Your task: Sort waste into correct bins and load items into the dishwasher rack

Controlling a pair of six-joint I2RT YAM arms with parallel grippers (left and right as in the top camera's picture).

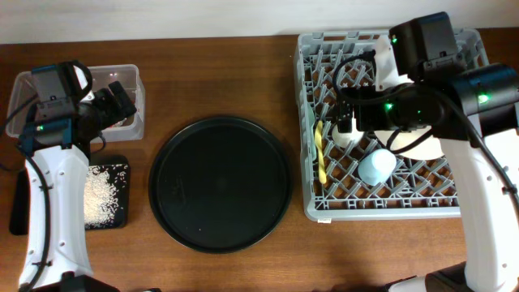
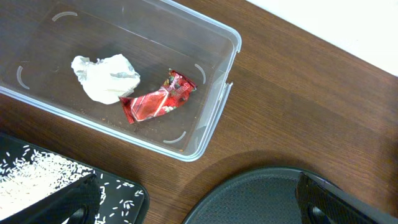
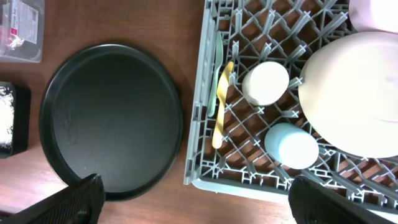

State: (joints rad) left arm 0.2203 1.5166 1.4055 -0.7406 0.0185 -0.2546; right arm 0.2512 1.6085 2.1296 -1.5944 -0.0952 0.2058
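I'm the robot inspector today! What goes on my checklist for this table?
Surface: brown wooden table, no spills seen.
Job's things: tissue and red wrapper lie in the clear box; rice in the shallow black tray; cream bowl, pink bowl, white cup, blue cup and yellow utensil sit in the grey rack.
Clutter: round black tray, nothing on it.
Claws: left claw open, holding nothing; right claw open, holding nothing.
Cables: black cables loop on the right arm above the rack.
Surroundings: pale strip behind the table.
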